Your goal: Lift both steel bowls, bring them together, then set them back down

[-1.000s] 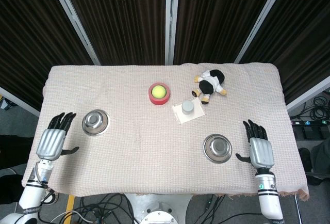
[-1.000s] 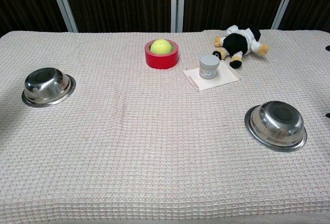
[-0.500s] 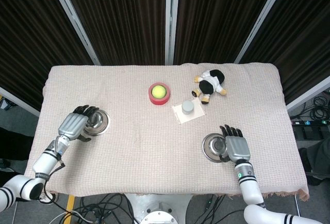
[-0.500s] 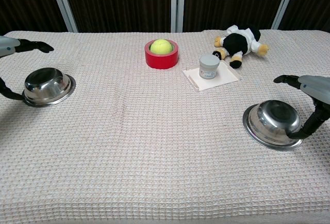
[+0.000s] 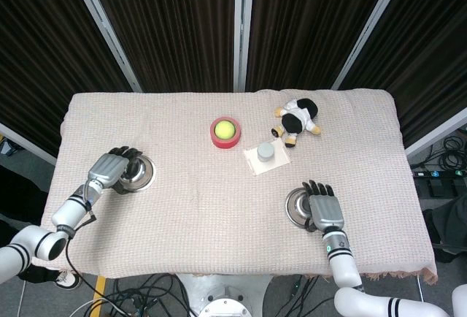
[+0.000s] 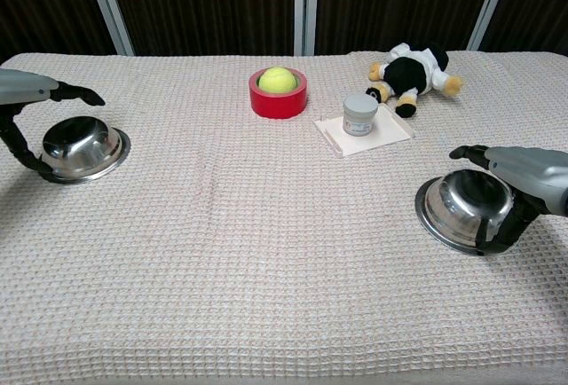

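Note:
The left steel bowl (image 5: 142, 175) (image 6: 80, 141) stands on the cloth near the table's left edge. My left hand (image 5: 111, 169) (image 6: 27, 101) arches over its outer side. The fingers (image 6: 80, 94) stretch above the bowl and the thumb reaches down beside the rim. The right steel bowl (image 5: 298, 206) (image 6: 457, 209) stands at the front right. My right hand (image 5: 325, 211) (image 6: 524, 176) covers its outer side the same way, fingers above it and thumb against the rim. Neither hand's fingers are closed around a bowl, and both bowls rest on the table.
A red tape roll (image 5: 226, 132) (image 6: 279, 94) holding a tennis ball sits at the back middle. A grey jar (image 5: 265, 153) (image 6: 359, 114) stands on a white tray (image 6: 390, 132). A plush toy (image 5: 298, 120) (image 6: 413, 70) lies at the back right.
Both hands came in from the table's outer edges to the bowls and now reach over them. The right bowl has shifted slightly inward.

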